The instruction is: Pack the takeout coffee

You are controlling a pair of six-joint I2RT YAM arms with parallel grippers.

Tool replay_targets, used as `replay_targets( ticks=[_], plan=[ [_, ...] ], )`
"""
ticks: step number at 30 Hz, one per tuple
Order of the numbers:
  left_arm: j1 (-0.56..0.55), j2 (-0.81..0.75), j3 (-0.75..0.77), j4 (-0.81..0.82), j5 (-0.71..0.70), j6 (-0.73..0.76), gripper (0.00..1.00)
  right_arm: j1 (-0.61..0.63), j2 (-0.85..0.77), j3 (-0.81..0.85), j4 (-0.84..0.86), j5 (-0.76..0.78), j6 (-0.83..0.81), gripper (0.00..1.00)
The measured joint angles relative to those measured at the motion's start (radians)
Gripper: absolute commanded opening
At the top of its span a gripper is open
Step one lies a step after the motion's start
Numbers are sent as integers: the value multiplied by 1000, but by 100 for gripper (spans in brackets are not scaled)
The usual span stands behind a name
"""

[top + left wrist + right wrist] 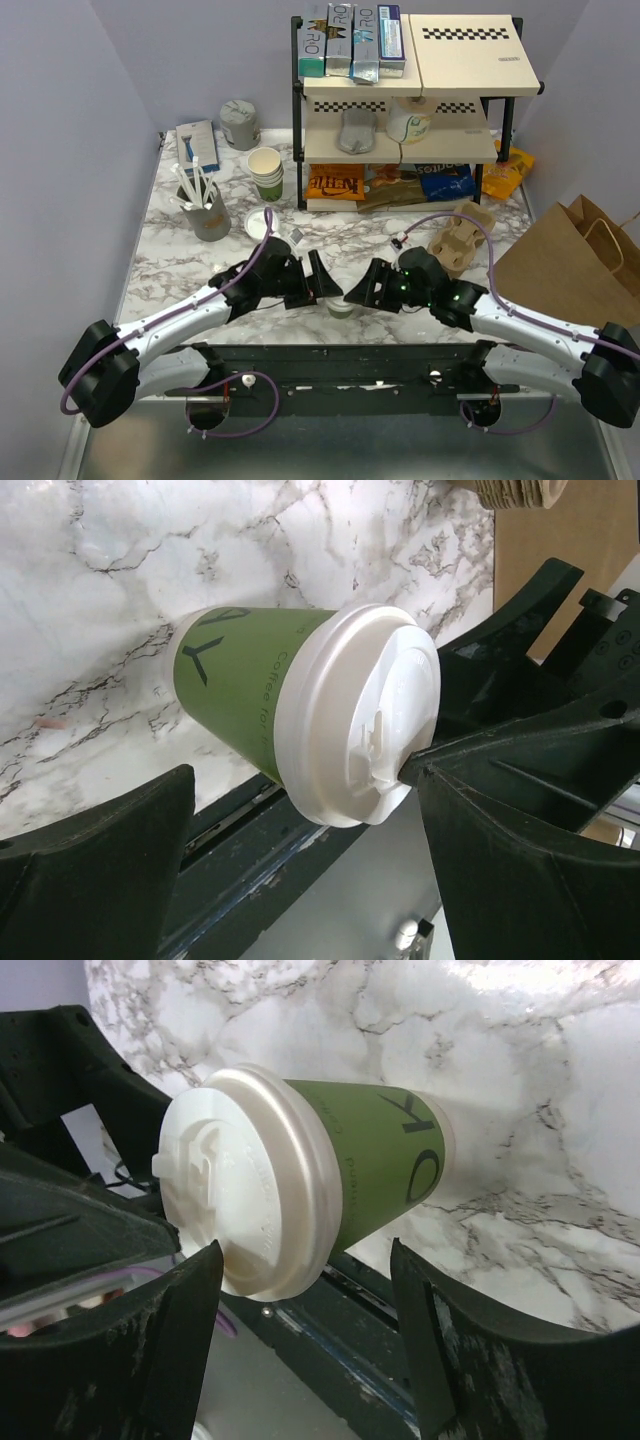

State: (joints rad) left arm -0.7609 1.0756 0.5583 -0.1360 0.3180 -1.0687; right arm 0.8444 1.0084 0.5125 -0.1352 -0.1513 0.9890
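Observation:
The takeout coffee (343, 306), a green-banded paper cup with a white lid, stands upright near the table's front edge between both grippers. My left gripper (328, 285) is open just left of it. In the left wrist view the cup (250, 680) lies ahead of the open gripper (300, 865), and the right fingertip (425, 775) is at the lid's rim. My right gripper (366, 287) is open just right of the cup. In the right wrist view the cup (385, 1165) sits beyond the open gripper (305, 1350), with the left fingertip (205, 1260) by the lid.
A brown paper bag (565, 262) stands at the right. A cardboard cup carrier (462, 240) lies beside it. A stack of lidless cups (266, 172), a grey cup of white sticks (207, 212) and a loose lid (260, 223) are at the left. A shelf rack (410, 100) stands behind.

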Motion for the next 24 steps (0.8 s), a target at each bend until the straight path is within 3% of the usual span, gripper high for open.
replay_targets(
  ticks=[9, 17, 24],
  plan=[
    [-3, 43, -40, 94, 22, -52, 63, 5, -1, -35, 66, 1, 62, 66],
    [-7, 22, -98, 195, 34, -98, 52, 18, -11, -99, 181, -1, 85, 58],
    [-6, 26, -114, 227, 30, -114, 51, 27, -5, -108, 209, 31, 84, 52]
  ],
)
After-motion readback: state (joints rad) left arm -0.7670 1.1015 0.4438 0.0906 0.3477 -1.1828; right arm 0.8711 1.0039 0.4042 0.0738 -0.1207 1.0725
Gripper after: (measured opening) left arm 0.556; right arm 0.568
